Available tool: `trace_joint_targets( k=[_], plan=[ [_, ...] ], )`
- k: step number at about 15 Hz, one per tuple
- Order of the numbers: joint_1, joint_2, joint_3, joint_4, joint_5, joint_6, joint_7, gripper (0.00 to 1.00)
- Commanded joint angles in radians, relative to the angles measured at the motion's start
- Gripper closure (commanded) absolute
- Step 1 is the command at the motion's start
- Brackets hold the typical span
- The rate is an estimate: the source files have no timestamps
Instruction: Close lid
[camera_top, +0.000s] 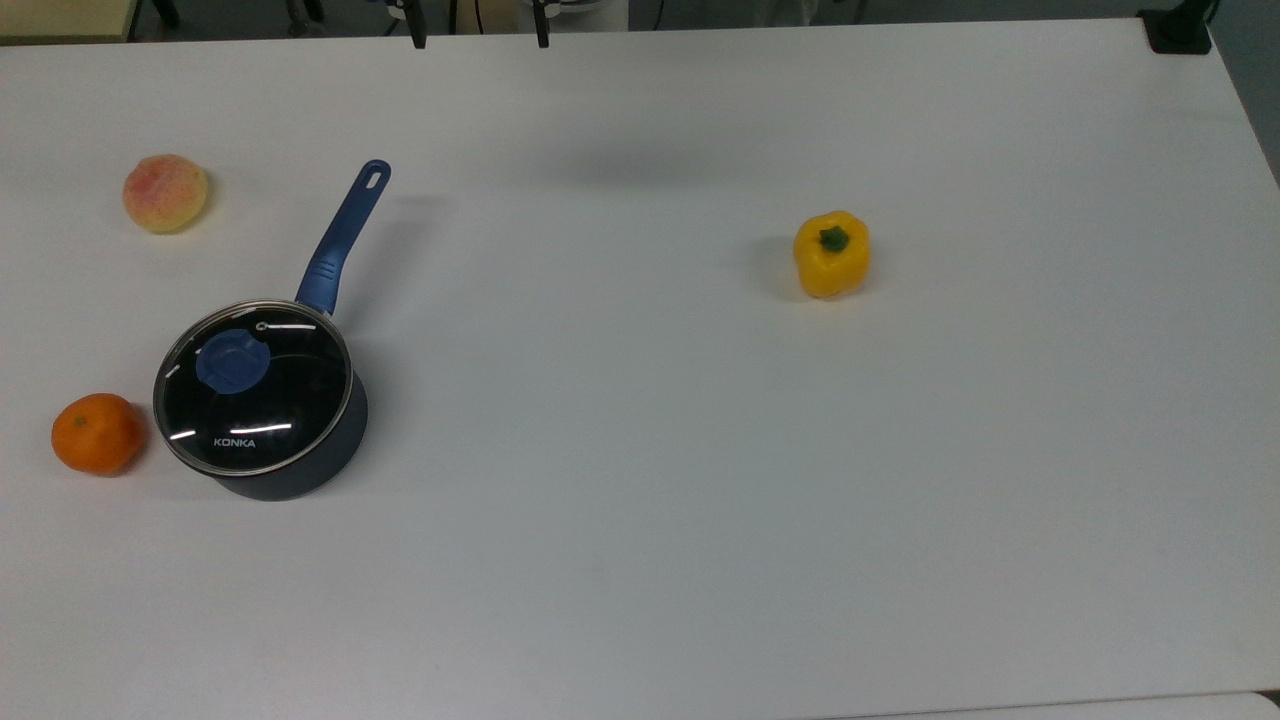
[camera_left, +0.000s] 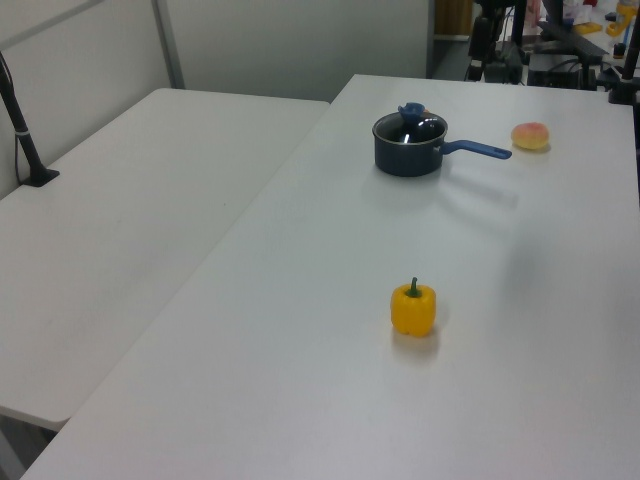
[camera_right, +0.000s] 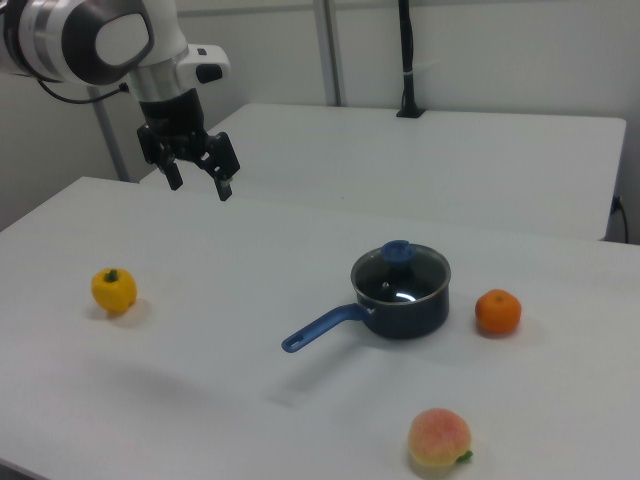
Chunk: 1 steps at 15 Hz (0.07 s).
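Clear glass, the lid (camera_top: 252, 387) lies flat on the dark blue saucepan (camera_right: 400, 297), blue knob up, between the orange (camera_top: 96, 433) and the pan's handle (camera_top: 345, 237), which points toward the top view's upper right. The gripper (camera_right: 198, 178) hangs released above the white worktop (camera_top: 700, 450), well apart.

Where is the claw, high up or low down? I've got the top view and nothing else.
Observer: High. The right view has the claw open in the air, well above the table.
Operator: Does the lid sit flat?
Observer: Yes. Seen from the side, the lid lies level on the pot.
Operator: And that blue spot?
Observer: It is a knob that stands up from the lid.
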Motion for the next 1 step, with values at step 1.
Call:
trace_joint_targets(
  k=[1],
  plan=[
    [0.008,-0.010,0.004,-0.002,0.002,0.000,0.027,0.00]
  ],
)
